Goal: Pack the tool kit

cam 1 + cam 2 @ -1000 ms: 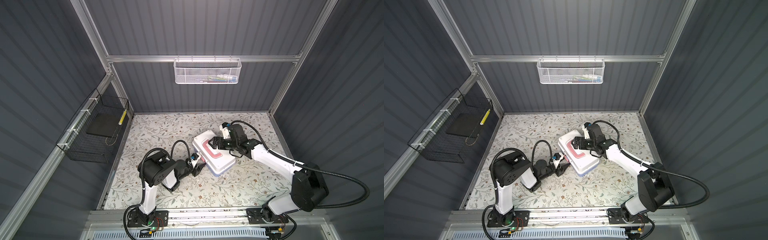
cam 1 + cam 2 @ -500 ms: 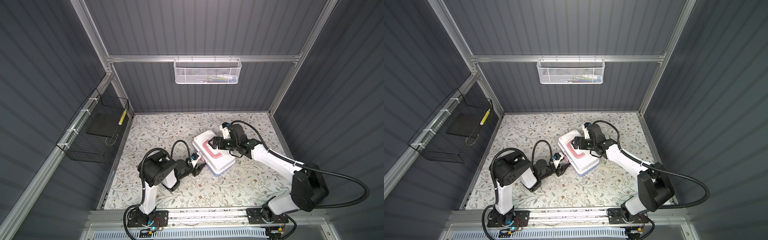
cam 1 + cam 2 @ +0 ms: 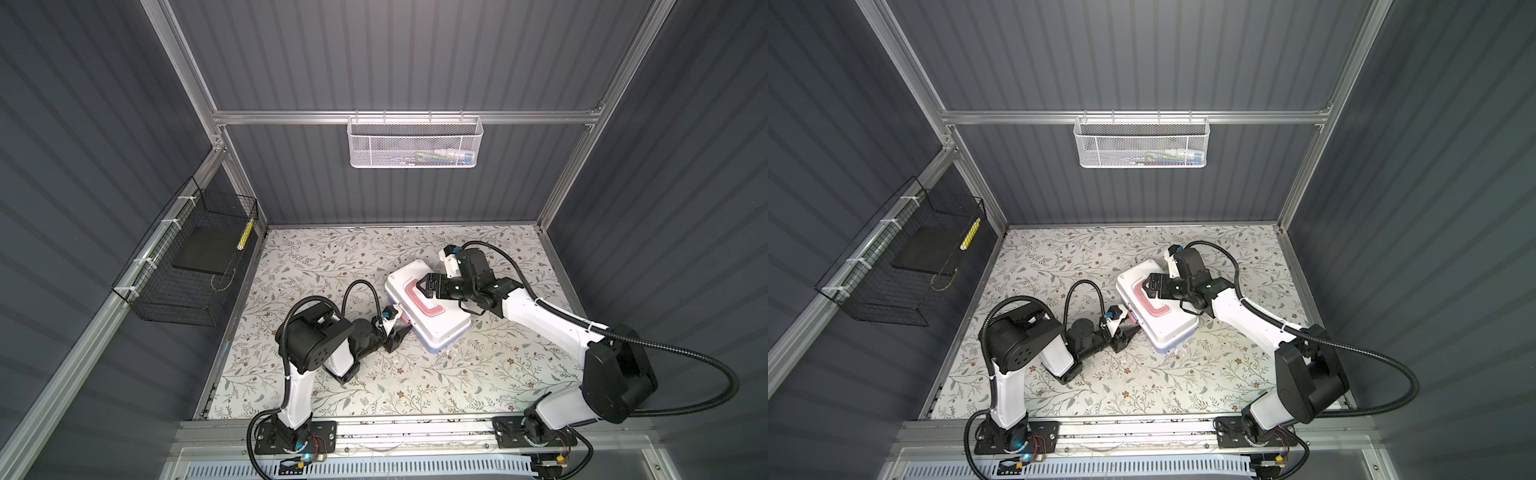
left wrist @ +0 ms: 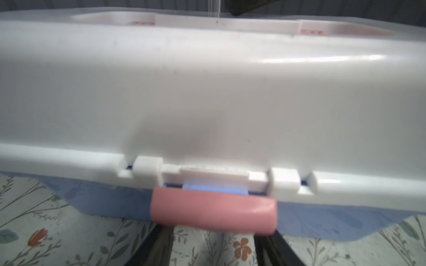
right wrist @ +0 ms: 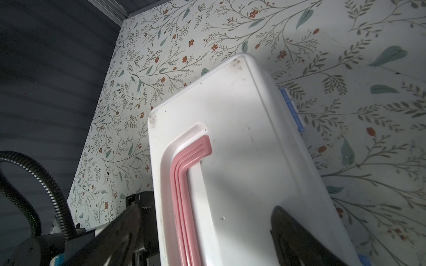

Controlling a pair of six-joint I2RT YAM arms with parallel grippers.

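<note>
Two claws at one closed box. Shows the box (image 3: pixel 442 330) lying slantwise near the middle of a flowered floor (image 3: pixel 332 257), white lid (image 5: pixel 242 138) down on the blue base (image 4: pixel 322 221). Runs, by its long axis, from far left to near right in both top views. Carries a pink handle (image 5: pixel 179 184) folded flat into the top and a pink latch (image 4: pixel 213 213) on the long side facing the left arm.

Sets the left claw (image 3: pixel 1126 334) low on the floor, just beside that long side and pointing straight at it. Finds, in the left wrist view, the latch directly ahead of and just above the two dark fingers (image 4: pixel 152 246), partly spread, a little narrower than the latch, gripping nothing visible; cannot tell touching from just apart. Puts the right claw (image 3: pixel 430 286) above the lid, over the far bend of the handle, spread wide and empty, one finger (image 5: pixel 290 232) over the lid and its partner seen past the handle-side edge. Cannot tell pressing from hovering.

Reads as the fastening step: latch seemingly hanging below the lid's rim, unsnapped. Favours the nearer left arm for a short upward push, with the lid steadied from above.

Offers a flat floor with free room on every side of the box. Leaves a white mesh basket (image 3: pixel 415 143) on the back wall and a black wire basket (image 3: pixel 187 266) on the left wall, both well apart.
</note>
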